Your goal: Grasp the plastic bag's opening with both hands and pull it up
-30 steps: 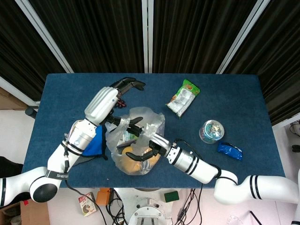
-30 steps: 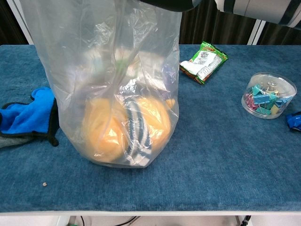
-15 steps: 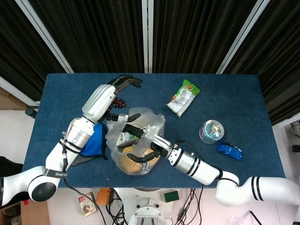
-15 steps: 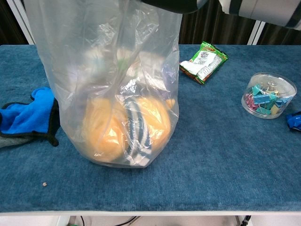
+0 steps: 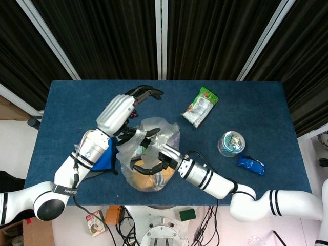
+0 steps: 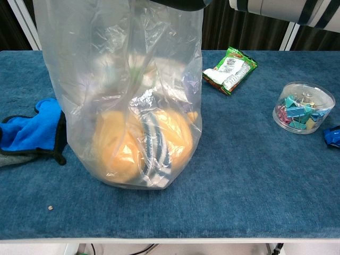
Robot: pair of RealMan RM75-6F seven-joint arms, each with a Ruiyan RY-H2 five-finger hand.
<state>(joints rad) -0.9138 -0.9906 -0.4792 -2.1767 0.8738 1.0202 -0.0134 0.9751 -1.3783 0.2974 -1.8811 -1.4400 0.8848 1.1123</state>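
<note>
table (image 6: 255, 175): blue cloth top; the landmark for every place below.
plastic bag (image 6: 127, 95): stands upright on the table's near-left part, its thin clear film drawn tall, its base apparently resting on the cloth.
Contents: an orange rounded thing (image 6: 119, 146) and a striped item low inside; likely enough weight to stretch the film.
Handling: soft, slippery, easily torn; I judge the bunched rim the best hold, opposite sides.
left hand (image 5: 134, 129): over the table's left-centre, at the bag's far rim, fingers wide open at the film, not gripping it.
right hand (image 5: 154, 163): above the near edge, fingers hooked on the near rim, but open, not clamped on it.
</note>
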